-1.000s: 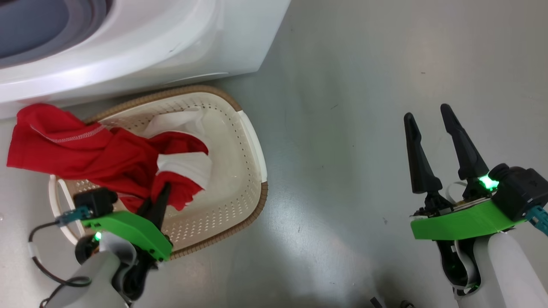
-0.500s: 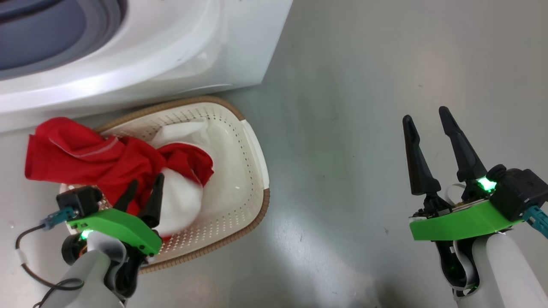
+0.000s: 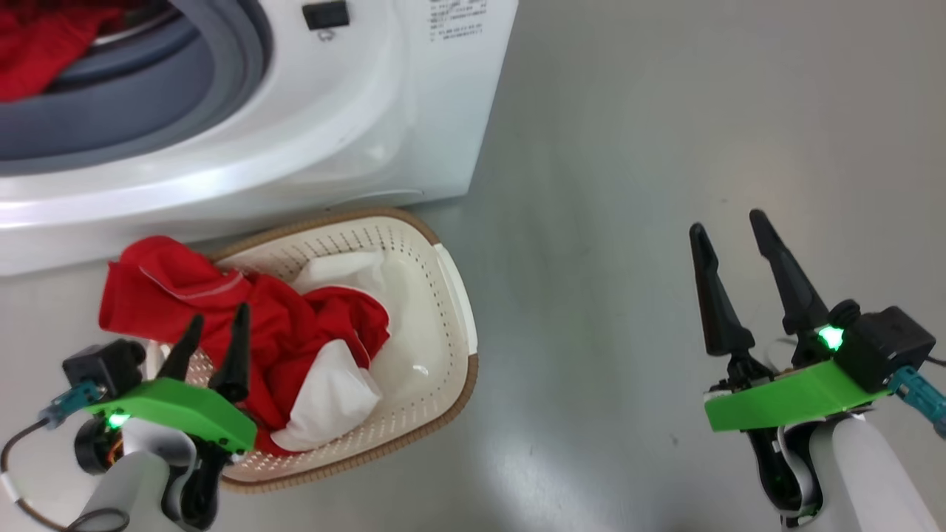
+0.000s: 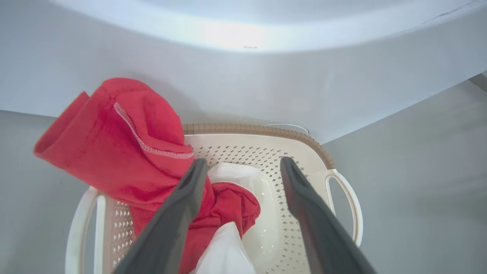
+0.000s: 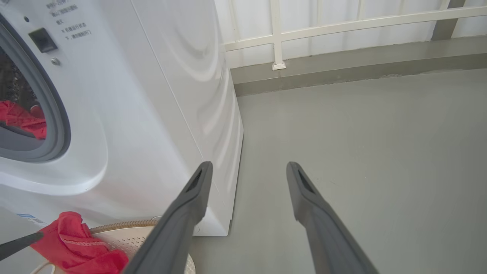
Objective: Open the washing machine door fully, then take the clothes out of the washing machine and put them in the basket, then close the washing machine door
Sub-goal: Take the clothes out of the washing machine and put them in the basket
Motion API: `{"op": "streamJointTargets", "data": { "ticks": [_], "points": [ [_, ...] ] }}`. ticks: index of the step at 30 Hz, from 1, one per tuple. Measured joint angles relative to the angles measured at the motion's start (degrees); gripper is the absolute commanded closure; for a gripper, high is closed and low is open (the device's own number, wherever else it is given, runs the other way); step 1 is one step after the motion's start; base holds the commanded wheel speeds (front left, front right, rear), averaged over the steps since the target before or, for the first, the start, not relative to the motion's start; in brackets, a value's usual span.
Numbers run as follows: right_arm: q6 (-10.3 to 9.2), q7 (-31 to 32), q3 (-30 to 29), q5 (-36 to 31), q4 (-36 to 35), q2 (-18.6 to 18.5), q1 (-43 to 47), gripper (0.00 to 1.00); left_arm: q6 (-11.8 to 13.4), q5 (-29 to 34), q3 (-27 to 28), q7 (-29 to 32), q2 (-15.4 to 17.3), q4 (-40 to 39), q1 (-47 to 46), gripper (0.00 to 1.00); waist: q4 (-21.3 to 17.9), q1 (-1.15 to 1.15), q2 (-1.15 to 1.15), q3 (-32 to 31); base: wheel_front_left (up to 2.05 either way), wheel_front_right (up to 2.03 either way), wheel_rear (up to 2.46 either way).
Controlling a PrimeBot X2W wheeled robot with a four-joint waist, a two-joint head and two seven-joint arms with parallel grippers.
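Against the washing machine [image 3: 355, 118], on smooth grey floor [image 3: 628, 148], basket [image 3: 452, 288] holds red clothes [image 3: 288, 332] spilling over its left rim. Left claw [image 3: 219, 313] spread above them; right claw [image 3: 725, 222] spread, empty. White railing [image 5: 342, 26] far.

Left hand [image 3: 219, 314] and right hand [image 3: 725, 222] both point forward with jaws spread wide.

A laundry area is showing: the washing machine [image 5: 152, 114] is standing on bare grey floor [image 5: 361, 152] beside a white railed wall [image 5: 342, 23].
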Motion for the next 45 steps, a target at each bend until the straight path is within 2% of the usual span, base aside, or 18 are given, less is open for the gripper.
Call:
{"op": "streamJointTargets", "data": {
  "ticks": [7,14,29,45],
  "points": [
    [0.0,0.0,-0.1,-0.5,1.2,0.0,2.0,0.0,0.0,8.7,7.8,0.0,-2.1,-5.6,5.3,0.0,0.8,0.0,0.0,-4.9,0.0,0.0,0.0],
    [0.0,0.0,-0.3,-0.5,2.0,0.0,4.0,0.0,0.0,14.2,11.8,0.0,-3.5,-10.6,9.4,0.0,1.6,0.0,0.0,-9.4,0.0,0.0,0.0],
    [0.0,0.0,-1.2,-0.6,3.4,0.0,8.6,0.0,0.0,22.6,16.0,0.0,-4.9,-21.8,18.7,0.0,3.3,0.0,0.0,-18.6,0.0,0.0,0.0],
    [0.0,0.0,-3.0,-1.0,3.2,0.2,15.2,0.0,0.0,27.8,19.7,0.0,-6.6,-31.3,28.2,0.0,5.0,0.0,0.0,-25.7,0.0,0.0,0.0]
  ]
}}
